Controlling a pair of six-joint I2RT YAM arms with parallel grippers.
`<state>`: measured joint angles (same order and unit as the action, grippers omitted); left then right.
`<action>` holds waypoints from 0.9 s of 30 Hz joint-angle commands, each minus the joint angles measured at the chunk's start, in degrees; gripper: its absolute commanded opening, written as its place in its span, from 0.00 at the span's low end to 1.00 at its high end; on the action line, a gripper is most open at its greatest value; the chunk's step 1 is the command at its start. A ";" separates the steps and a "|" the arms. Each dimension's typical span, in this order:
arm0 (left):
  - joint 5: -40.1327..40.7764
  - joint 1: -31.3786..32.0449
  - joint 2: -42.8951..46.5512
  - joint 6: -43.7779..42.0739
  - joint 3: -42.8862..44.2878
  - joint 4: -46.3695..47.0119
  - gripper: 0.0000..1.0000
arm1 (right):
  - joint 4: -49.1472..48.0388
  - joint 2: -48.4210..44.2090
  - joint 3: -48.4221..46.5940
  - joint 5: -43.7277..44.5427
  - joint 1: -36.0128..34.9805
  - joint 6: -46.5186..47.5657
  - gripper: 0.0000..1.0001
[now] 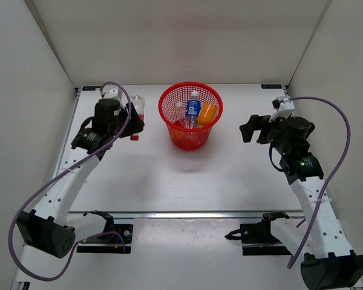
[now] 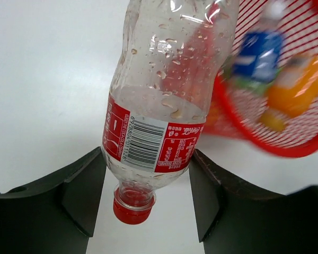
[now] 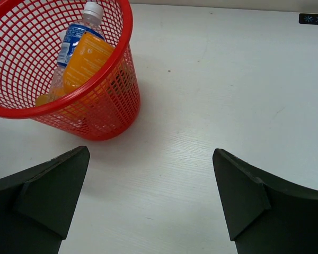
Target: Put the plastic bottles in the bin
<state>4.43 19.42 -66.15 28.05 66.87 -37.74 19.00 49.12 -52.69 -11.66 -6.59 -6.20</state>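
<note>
Left hand (image 2: 147, 188) is clamping the red-label bottle (image 2: 164, 90) cap-down beside the bin (image 2: 302, 151); the tilted bottle is likely risking a rim strike.

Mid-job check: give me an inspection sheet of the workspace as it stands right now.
Surface: white table, no spills seen.
Job's things: red bin upright at centre back; blue-label bottle and orange bottle inside, others hard to count; red-label bottle outside the bin, cap down.
Clutter: nothing seen.
Grippers: left gripper shut on the red-label bottle, beside the bin; right gripper open, empty.
Cables: purple cable loops off each arm, away from the bin.
Surroundings: white walls on three sides.
</note>
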 commanded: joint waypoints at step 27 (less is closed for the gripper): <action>6.81 12.31 -14.12 5.08 21.21 5.15 0.99 | 6.56 1.75 -0.48 10.25 -0.80 3.74 0.99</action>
<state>7.11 31.88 -89.14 33.89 90.06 -28.32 22.81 48.93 -51.09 -4.19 -8.16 -3.11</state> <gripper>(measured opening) 0.987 0.994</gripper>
